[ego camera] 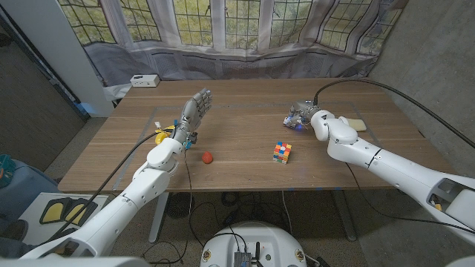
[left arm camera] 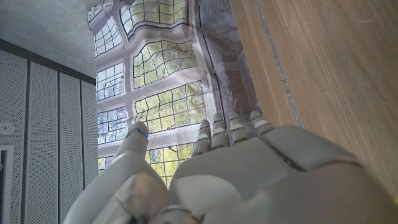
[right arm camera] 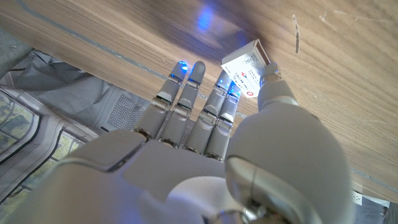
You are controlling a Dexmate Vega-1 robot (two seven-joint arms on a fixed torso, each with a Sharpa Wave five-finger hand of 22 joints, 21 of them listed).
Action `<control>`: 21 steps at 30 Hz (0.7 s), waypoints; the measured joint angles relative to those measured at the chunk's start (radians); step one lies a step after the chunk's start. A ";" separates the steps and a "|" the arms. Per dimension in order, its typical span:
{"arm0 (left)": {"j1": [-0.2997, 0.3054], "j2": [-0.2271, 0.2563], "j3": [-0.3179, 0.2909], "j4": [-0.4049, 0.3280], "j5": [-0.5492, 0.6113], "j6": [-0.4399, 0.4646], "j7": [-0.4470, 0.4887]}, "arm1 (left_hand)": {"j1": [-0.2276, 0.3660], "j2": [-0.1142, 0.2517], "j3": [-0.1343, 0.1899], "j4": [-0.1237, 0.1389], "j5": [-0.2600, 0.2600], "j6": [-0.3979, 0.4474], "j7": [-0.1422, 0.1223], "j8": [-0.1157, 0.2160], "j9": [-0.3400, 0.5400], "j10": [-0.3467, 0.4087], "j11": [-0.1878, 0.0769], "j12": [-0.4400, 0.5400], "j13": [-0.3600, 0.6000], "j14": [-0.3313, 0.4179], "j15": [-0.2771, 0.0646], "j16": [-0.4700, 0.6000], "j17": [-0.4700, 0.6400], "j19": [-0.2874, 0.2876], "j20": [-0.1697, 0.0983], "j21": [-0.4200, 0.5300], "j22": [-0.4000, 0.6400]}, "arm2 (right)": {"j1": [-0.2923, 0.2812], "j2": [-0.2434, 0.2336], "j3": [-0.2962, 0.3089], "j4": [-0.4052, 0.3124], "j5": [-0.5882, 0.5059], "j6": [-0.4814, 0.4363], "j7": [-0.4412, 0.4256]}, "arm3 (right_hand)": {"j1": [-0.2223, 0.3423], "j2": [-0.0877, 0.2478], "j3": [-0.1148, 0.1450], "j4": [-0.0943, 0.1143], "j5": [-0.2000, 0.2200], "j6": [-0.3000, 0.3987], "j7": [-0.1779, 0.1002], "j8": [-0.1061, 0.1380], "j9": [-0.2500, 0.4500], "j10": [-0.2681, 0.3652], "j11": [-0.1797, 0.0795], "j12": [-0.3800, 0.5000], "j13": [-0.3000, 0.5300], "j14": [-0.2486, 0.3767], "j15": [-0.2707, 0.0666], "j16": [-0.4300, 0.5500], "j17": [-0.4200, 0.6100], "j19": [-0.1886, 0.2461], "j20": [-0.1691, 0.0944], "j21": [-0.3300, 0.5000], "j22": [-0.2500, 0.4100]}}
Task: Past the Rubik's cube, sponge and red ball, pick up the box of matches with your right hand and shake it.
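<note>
My right hand [right arm camera: 205,162] pinches the small white-and-red cardboard box of matches [right arm camera: 247,62] over the wooden table [ego camera: 245,159]; its print is too blurred to read. Nearer me sit the multicoloured Rubik's cube [ego camera: 281,152] and small red ball [ego camera: 208,157], a pale yellow sponge [ego camera: 354,124] just beside my forearm. My left hand [ego camera: 191,117] stands upright, fingers apart, holding nothing.

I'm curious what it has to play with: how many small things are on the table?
6, perhaps more hidden: red ball and Rubik's cube near the front, sponge at right, box of matches held by the right hand, white box far left, yellow thing by the left wrist.
</note>
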 measured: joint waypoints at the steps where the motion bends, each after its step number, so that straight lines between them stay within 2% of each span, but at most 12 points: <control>1: 0.000 0.000 0.000 0.000 0.000 0.000 0.001 | 0.000 0.000 0.000 0.000 0.000 0.000 0.000 0.000 0.000 0.000 0.000 0.000 0.000 -0.001 -0.001 0.000 0.000 0.000 0.000 0.000 0.000 | 0.001 0.001 -0.002 0.003 0.000 0.000 0.000 | 0.000 0.000 0.000 0.000 0.000 0.000 0.000 0.000 0.000 0.000 0.000 0.000 0.000 0.000 0.000 0.000 0.000 0.000 0.000 0.000 0.000; 10: 0.003 -0.004 -0.003 0.004 0.000 -0.003 0.003 | 0.005 0.005 0.000 0.000 0.000 0.000 0.000 0.008 0.000 0.000 0.000 0.000 0.000 -0.001 -0.001 0.000 0.000 0.000 0.000 0.000 0.000 | 0.013 0.009 -0.018 0.026 -0.018 -0.016 0.010 | -0.003 0.003 -0.001 -0.001 -0.001 -0.005 -0.005 -0.002 -0.001 -0.009 -0.002 -0.007 0.000 0.000 0.000 -0.004 0.000 0.000 0.000 0.000 0.000; 17: 0.003 -0.006 -0.003 0.009 0.003 -0.006 0.006 | 0.005 0.005 0.002 -0.002 0.000 0.018 0.018 0.015 0.000 0.000 0.000 0.000 0.000 -0.010 0.000 0.000 0.000 -0.002 0.002 0.000 0.000 | 0.022 0.015 -0.029 0.046 -0.025 -0.023 0.014 | -0.004 0.004 -0.004 0.001 -0.001 -0.006 -0.006 -0.002 -0.001 -0.013 -0.006 -0.008 0.000 -0.005 0.005 -0.007 -0.001 0.000 0.000 0.000 0.000; 21: 0.002 -0.007 -0.003 0.010 0.005 -0.006 0.008 | 0.009 0.001 0.004 -0.004 0.000 0.022 0.014 0.015 0.000 0.001 -0.001 0.000 0.000 -0.018 -0.002 0.000 0.000 -0.004 0.004 0.000 0.000 | 0.025 0.016 -0.033 0.052 -0.027 -0.025 0.016 | 0.005 0.014 -0.007 0.001 -0.003 -0.013 -0.013 -0.002 -0.001 -0.024 -0.002 -0.014 0.000 -0.015 0.005 -0.014 -0.003 -0.007 0.000 0.000 0.000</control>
